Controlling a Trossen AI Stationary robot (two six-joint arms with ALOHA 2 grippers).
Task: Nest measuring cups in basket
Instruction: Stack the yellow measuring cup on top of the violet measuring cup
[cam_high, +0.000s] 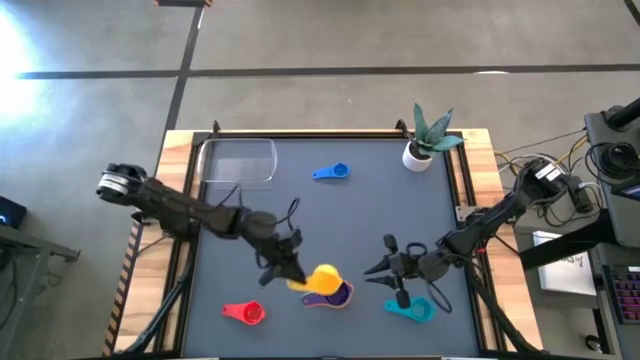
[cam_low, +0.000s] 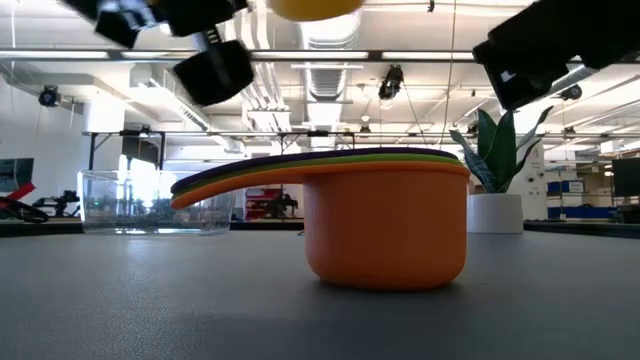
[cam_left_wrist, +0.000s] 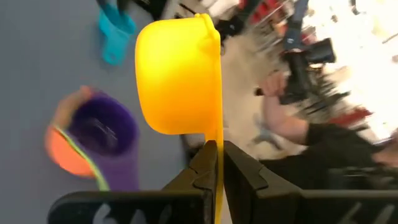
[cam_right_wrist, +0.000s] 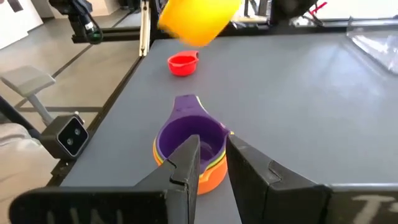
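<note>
Table (cam_high: 330, 215) holds cups (cam_high: 333, 172), basket (cam_high: 238, 160), plant pot (cam_high: 418, 155).

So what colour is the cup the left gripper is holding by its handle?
Yellow: the cup in the left gripper shows best in the left wrist view.

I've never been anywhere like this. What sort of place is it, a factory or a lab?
Probably a robotics lab or workshop in a big industrial hall: two robot arms work at a table, exposed ducts and strip lights run overhead, and workbenches crowd the background.
</note>
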